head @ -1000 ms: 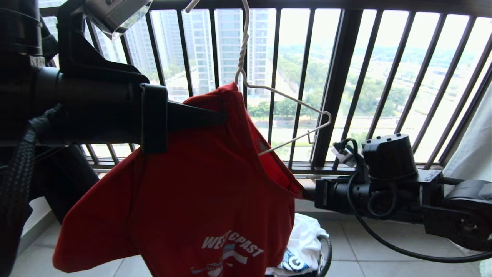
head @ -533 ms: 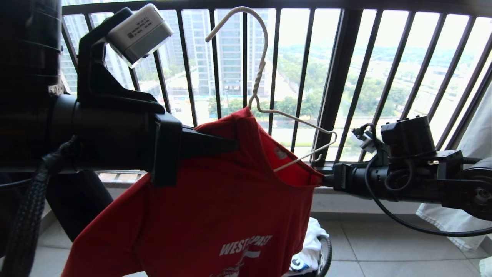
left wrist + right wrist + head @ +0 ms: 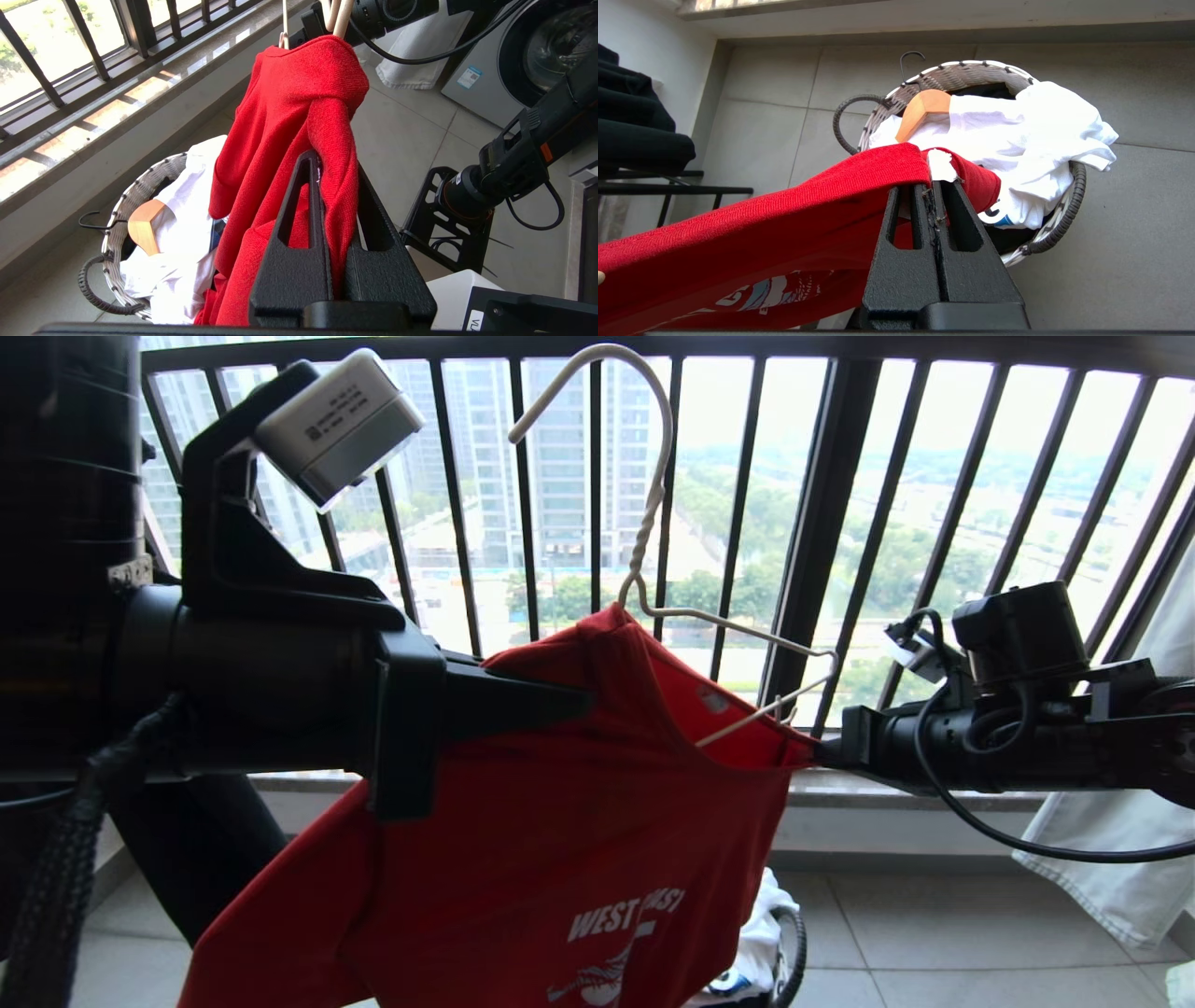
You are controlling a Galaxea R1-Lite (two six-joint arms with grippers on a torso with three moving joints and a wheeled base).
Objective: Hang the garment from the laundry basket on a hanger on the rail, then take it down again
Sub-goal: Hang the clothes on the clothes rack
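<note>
Over the last second the right gripper (image 3: pixel 810 753) has climbed from down by the window sill to the level of the collar, and the thin white wire hanger (image 3: pixel 653 560) has sunk so that its slim curved hook, cut off by the top of the head view before, now shows whole and hangs on nothing. The red short-sleeved T-shirt (image 3: pixel 523 821) with white "WEST COAST" lettering is stretched between the two arms: the left gripper (image 3: pixel 335 186) is clamped on a fold of its shoulder, with one end of the hanger under the cloth there, and the right gripper is pinched tight on the neck edge by the white label (image 3: pixel 942 165). The hanger's other end sticks out bare through the neck opening. Below, the small round laundry basket (image 3: pixel 1057 219) with white rim and woven sides stands on the tiled floor against the wall, holding a white T-shirt (image 3: pixel 1031 130) and a light-wood hanger (image 3: pixel 922 109). The rail is out of sight. I take this for dressing the hanger, not yet hanging. Next, I reckon, the right gripper must draw the collar over that bare end, keeping the cloth taut without tugging the shirt off the left side.
</note>
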